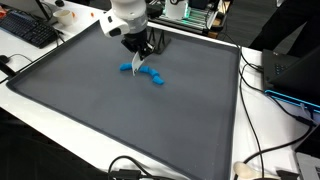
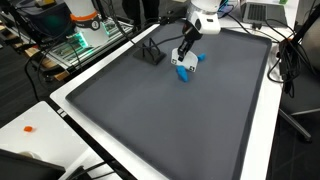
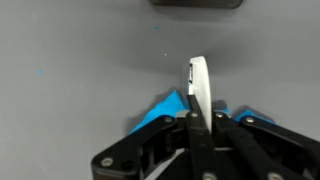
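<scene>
My gripper (image 1: 137,55) hangs over the far middle of a dark grey mat (image 1: 120,120). It is shut on a thin white flat piece (image 3: 198,85) that stands on edge between the fingers (image 3: 200,120). The piece also shows in an exterior view (image 1: 138,64). Right under it a bright blue object (image 1: 148,76) lies on the mat, and it shows in both exterior views (image 2: 185,68). In the wrist view the blue object (image 3: 160,112) spreads to both sides behind the fingers. I cannot tell if the white piece touches it.
A small black stand (image 2: 150,52) sits on the mat near the gripper and shows dark at the top of the wrist view (image 3: 195,3). A white table rim (image 1: 245,110) frames the mat. A keyboard (image 1: 25,28), cables (image 1: 262,150) and electronics (image 2: 85,35) lie around it.
</scene>
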Robot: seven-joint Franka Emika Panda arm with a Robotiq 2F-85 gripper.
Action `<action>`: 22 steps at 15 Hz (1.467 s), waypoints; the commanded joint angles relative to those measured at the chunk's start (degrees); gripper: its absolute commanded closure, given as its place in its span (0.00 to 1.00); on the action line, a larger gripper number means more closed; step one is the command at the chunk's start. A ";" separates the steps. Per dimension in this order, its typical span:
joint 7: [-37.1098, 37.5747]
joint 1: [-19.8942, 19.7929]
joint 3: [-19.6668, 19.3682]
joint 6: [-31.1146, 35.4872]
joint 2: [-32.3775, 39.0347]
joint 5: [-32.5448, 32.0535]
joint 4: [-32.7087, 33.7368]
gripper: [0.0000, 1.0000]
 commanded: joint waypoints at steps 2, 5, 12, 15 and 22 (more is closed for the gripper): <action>-0.29 -0.44 0.35 -1.48 -3.16 0.65 -1.50 0.99; -1.38 -0.34 0.37 -1.22 -4.36 -0.39 -1.24 0.99; -9.31 -0.63 0.55 -1.88 -3.48 -3.44 1.34 0.99; -12.94 -0.61 0.50 -1.91 -2.68 -5.25 2.32 0.99; -17.65 -0.85 0.48 -1.21 -0.58 -8.43 4.14 0.99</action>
